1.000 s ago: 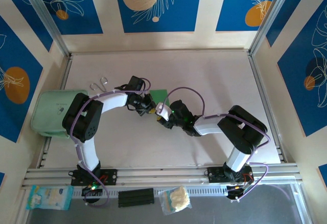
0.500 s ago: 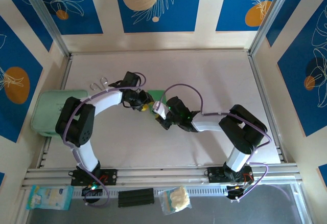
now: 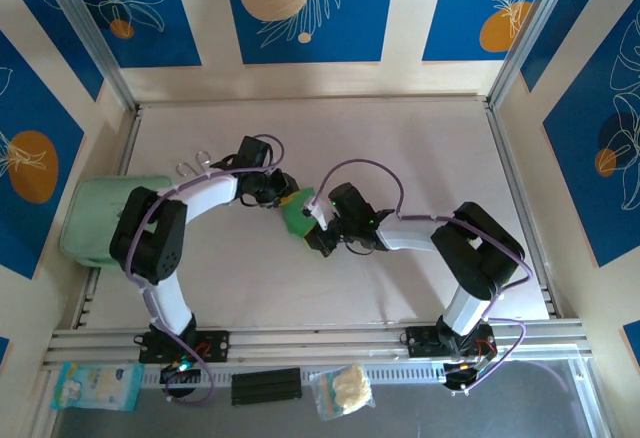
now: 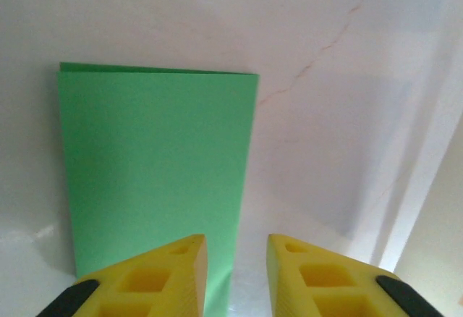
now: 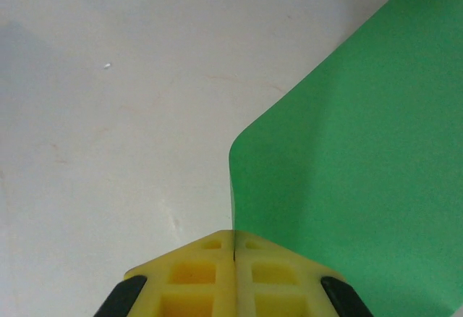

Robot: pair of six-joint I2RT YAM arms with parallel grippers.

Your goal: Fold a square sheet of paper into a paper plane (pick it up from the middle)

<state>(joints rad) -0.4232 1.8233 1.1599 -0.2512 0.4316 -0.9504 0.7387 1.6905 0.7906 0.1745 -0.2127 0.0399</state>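
Observation:
The square sheet of paper (image 3: 296, 216) is bright green and sits mid-table between the two grippers. My right gripper (image 5: 234, 248) is shut on one edge of the paper (image 5: 347, 158), which curves up and away to the right of the fingers. In the top view the right gripper (image 3: 316, 226) is just right of the sheet. My left gripper (image 4: 236, 259) is open, low over the table. The paper (image 4: 155, 158) reaches under its left finger, and the sheet's right edge runs into the gap. The left gripper (image 3: 281, 194) is at the sheet's far-left side.
A pale mint-green pouch (image 3: 100, 220) lies at the table's left edge, with a pair of scissors behind it. Small packets (image 3: 97, 386) and a black bar (image 3: 266, 386) lie below the front rail. The white table (image 3: 440, 158) spreads to the right and back.
The right gripper has closed on the paper's edge and the sheet has curled up and come nearer. The left gripper has opened and moved slightly toward the back.

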